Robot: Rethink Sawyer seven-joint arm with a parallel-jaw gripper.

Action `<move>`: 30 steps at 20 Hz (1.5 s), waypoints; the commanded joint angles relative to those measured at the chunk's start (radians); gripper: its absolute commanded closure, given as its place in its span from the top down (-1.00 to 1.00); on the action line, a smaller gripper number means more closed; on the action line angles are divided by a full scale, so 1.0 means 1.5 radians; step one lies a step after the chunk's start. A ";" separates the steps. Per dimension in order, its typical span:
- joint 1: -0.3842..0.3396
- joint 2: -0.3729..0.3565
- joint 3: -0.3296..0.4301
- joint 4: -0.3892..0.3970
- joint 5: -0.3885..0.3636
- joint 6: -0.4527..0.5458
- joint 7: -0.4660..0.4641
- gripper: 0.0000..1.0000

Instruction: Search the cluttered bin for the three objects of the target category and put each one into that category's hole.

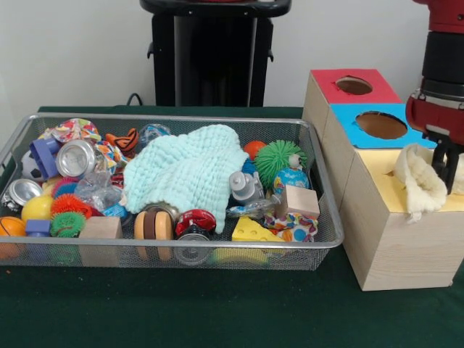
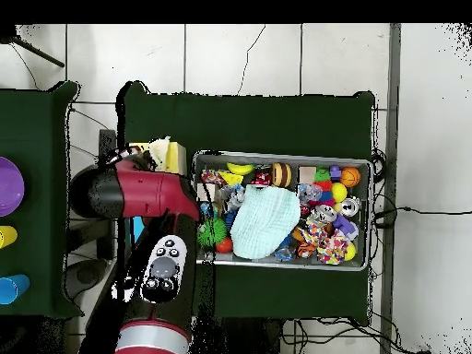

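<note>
Front view showed the gripper (image 1: 444, 161) hanging over the yellow-topped box (image 1: 395, 225), the nearest of three wooden boxes standing just beside the bin (image 1: 319, 243) on the green-covered table (image 1: 217, 304). A crinkled cream-yellow cloth (image 1: 420, 185) draped from the gripper across that box's top and a little over its front edge; whether the fingers were clamped on it or had already let go could not be told, since the cloth hid the tips. The yellow box's hole was not visible, so the cloth could not be said to have gone in; it looked to be at the point of delivery rather than delivered. Behind stood the blue-topped box (image 1: 380, 127) and the red-topped box (image 1: 353, 87), each with an open round hole. In the bin, a large pale mint cloth (image 1: 185, 174) lay spread over the middle of the clutter, and a speckled multicoloured fabric piece (image 1: 293, 228) sat at the near right corner beside a wooden block (image 1: 299, 201). Overhead, the red arm (image 2: 138, 194) reached over the boxes beside the bin. By my reading, one soft item was nearly placed and the others remained to be fetched from among the balls, cans and blocks.
</note>
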 commanded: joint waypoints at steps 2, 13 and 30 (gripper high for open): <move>0.032 -0.014 0.016 0.104 0.012 0.105 0.093 -1.00; 0.032 -0.054 0.001 0.130 0.011 0.142 0.078 -1.00; -0.028 -0.035 0.034 0.133 -0.018 0.091 0.011 -1.00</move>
